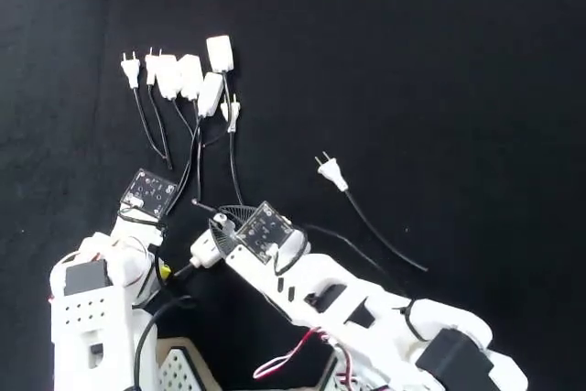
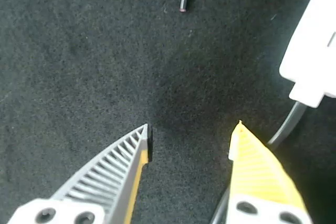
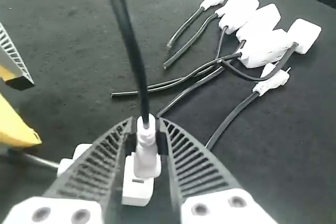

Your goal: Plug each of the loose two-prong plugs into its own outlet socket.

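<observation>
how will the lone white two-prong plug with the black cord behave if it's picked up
The small white two-prong plug probably lifts light and rigid. Its thin black cord lies in a loose curve with a free end, so it would likely dangle and drag. Flat on the black cloth, it seems unlikely to roll.

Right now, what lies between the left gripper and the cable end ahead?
Bare black cloth, per the left wrist view, separates the left gripper from the cable end.

Matt black cloth (image 1: 476,80), smooth white plastic plug (image 3: 146,156) (slight sheen)
</observation>
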`<action>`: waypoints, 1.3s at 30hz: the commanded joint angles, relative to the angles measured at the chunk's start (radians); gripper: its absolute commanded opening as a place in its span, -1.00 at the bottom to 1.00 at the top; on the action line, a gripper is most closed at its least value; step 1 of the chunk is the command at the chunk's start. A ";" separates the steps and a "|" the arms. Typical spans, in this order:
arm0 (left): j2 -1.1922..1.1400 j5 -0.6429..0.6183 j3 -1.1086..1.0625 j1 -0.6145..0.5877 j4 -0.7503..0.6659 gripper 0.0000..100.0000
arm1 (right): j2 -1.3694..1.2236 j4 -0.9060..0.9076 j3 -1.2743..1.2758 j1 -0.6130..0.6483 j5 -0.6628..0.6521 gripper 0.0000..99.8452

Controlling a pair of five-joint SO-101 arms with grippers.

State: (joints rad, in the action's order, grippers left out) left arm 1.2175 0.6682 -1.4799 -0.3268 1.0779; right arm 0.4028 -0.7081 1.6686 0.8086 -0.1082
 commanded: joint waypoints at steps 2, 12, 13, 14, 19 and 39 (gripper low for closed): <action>0.008 0.006 0.007 0.010 0.005 -0.50 | -0.019 -0.012 0.001 0.006 0.011 -0.98; 0.008 0.006 0.007 0.010 0.005 -0.50 | 0.015 -0.060 0.002 -0.075 0.017 -0.98; 0.008 0.006 0.007 0.010 0.005 -0.50 | 0.024 -0.057 0.002 -0.091 0.017 -0.98; 0.008 0.006 0.007 0.010 0.005 -0.50 | 0.033 -0.057 0.002 -0.101 0.017 -0.98; 0.008 0.006 0.007 0.010 0.005 -0.50 | 0.102 -0.064 0.001 -0.140 -0.029 -0.98; 0.008 0.005 0.007 0.010 0.006 -0.50 | -0.202 -0.218 -0.147 -0.270 -0.051 -0.98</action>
State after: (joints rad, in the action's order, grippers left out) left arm 1.2175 0.6682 -1.4799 -0.3268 1.0779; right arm 0.2110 -0.8876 1.5136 0.5217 -0.1665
